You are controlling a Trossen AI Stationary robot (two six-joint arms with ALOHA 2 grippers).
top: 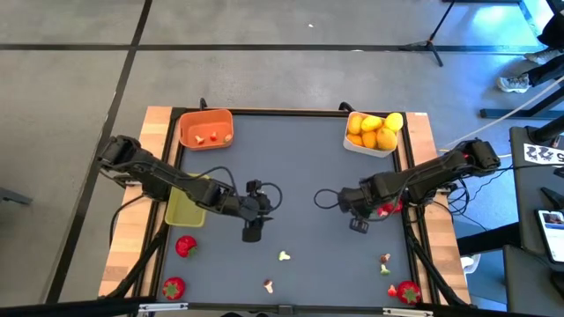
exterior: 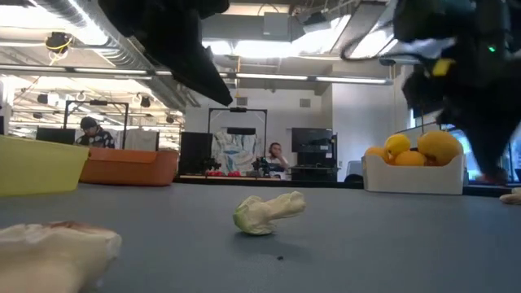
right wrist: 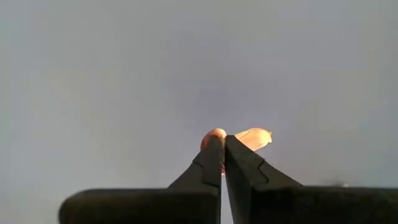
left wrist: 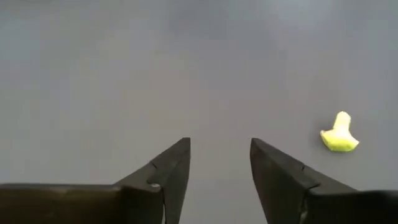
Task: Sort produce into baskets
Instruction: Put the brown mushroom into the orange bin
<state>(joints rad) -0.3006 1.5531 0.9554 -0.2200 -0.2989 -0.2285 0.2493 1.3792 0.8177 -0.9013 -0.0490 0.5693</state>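
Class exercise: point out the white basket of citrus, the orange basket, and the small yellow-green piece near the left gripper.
white basket [top: 352, 143], high view, its left wall.
orange basket [top: 186, 129], high view, its left rim.
yellow-green piece [left wrist: 339, 138], left wrist view, its body.

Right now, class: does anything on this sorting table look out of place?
Yes. The yellow-green basket is partly covered by the left arm, and loose produce lies unsorted on the table: strawberries near the edges and a pale piece at front centre.

Three baskets [top: 205, 129], about five citrus fruits [top: 374, 130] in the white one, four strawberries [top: 185, 246] and roughly six small pale bits [top: 284, 256].
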